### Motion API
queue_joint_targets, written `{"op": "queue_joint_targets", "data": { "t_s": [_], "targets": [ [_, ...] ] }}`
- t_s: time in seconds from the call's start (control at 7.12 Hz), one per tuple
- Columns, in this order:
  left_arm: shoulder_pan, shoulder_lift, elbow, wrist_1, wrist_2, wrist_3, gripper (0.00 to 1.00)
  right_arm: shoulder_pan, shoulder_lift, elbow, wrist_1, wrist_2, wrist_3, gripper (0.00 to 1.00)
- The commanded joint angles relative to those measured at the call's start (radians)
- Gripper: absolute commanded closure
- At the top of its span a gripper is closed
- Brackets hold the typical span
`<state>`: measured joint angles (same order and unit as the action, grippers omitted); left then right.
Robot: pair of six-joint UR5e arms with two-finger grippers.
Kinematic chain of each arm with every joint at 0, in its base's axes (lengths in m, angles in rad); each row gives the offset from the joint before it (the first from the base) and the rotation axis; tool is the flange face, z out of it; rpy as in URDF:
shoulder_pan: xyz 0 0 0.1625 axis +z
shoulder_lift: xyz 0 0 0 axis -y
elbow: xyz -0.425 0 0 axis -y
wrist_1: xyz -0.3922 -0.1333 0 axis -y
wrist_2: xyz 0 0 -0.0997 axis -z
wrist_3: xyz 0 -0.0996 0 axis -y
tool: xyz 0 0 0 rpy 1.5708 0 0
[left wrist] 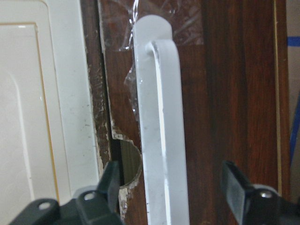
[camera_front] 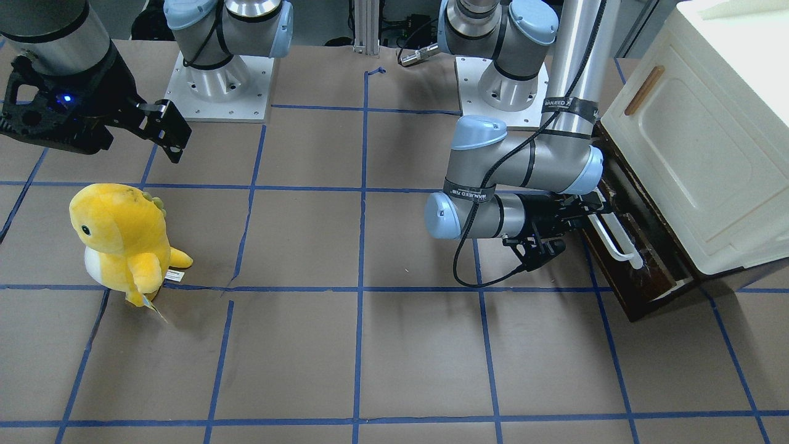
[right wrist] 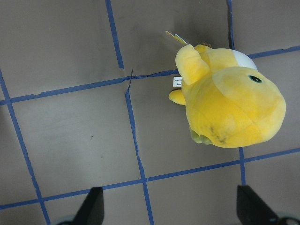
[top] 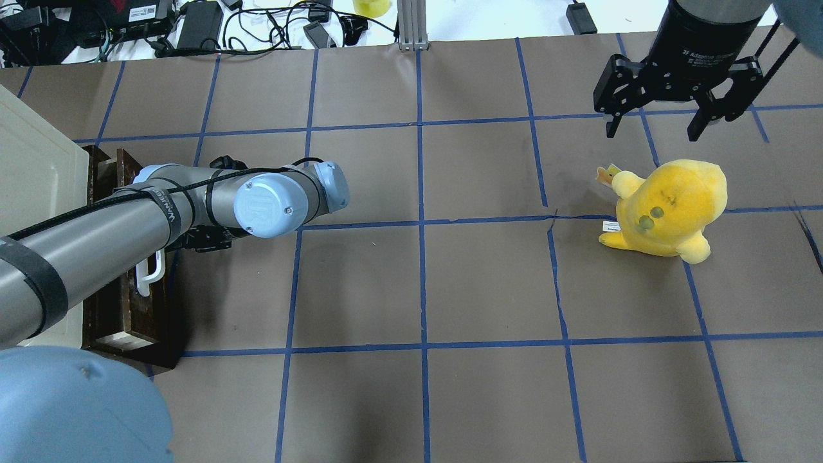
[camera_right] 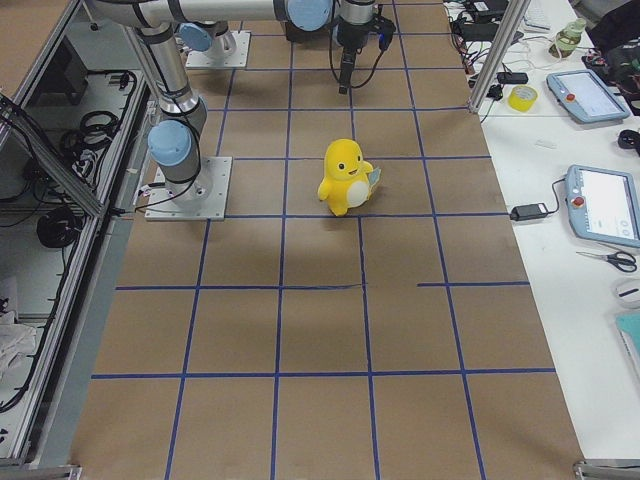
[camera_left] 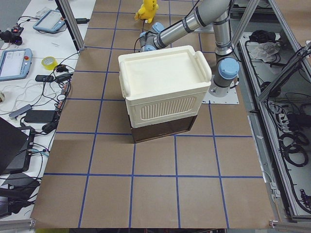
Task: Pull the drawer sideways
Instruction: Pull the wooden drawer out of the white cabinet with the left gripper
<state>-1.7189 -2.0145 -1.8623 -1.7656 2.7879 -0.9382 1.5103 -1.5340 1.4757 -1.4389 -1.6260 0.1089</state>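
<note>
The drawer (camera_front: 644,262) sits under the cream cabinet (camera_front: 709,142) at the table's end and stands out a little from it. It has a dark brown wooden front and a long white bar handle (camera_front: 615,237). My left gripper (camera_front: 582,217) is level with the handle. In the left wrist view the left gripper (left wrist: 171,192) is open, with a finger (left wrist: 110,185) on each side of the handle (left wrist: 161,122), apart from it. My right gripper (top: 652,128) is open and empty, hanging above the table beyond the plush toy.
A yellow plush toy (camera_front: 120,237) stands on the brown paper near my right arm and also shows in the right wrist view (right wrist: 229,108). The cabinet door carries a small wooden handle (camera_front: 644,90). Cables and devices (top: 193,26) lie along the far edge.
</note>
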Motion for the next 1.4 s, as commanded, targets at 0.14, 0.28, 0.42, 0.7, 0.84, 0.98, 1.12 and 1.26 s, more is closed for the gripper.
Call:
{"op": "queue_joint_targets", "data": {
  "t_s": [0.14,0.28,0.42,0.7,0.84,0.98,1.12,1.26],
  "targets": [
    [-0.001,-0.006,0.003,0.002,0.001,-0.001,0.77,-0.001,0.0,0.0,0.0,0.0,0.0,0.0],
    [-0.001,-0.01,0.003,0.005,0.001,-0.001,0.8,0.001,0.0,0.0,0.002,0.0,0.0,0.0],
    [-0.001,-0.012,0.003,0.006,0.001,-0.001,0.8,0.001,0.0,0.0,0.0,0.0,0.0,0.0],
    [-0.002,-0.012,0.005,0.011,0.001,0.001,0.88,0.001,0.0,0.0,0.0,0.0,0.0,0.0],
    [-0.008,-0.01,0.02,0.009,-0.001,0.007,0.96,0.001,0.0,0.0,0.0,0.0,0.0,0.0],
    [-0.017,-0.012,0.034,0.005,-0.007,0.009,0.99,0.001,0.0,0.0,0.0,0.0,0.0,0.0],
    [-0.022,-0.013,0.035,0.006,-0.01,0.009,1.0,-0.001,0.0,0.0,0.0,0.0,0.0,0.0],
    [-0.025,-0.015,0.035,0.006,-0.011,0.009,1.0,0.001,0.0,0.0,0.0,0.0,0.0,0.0]
  ]
}}
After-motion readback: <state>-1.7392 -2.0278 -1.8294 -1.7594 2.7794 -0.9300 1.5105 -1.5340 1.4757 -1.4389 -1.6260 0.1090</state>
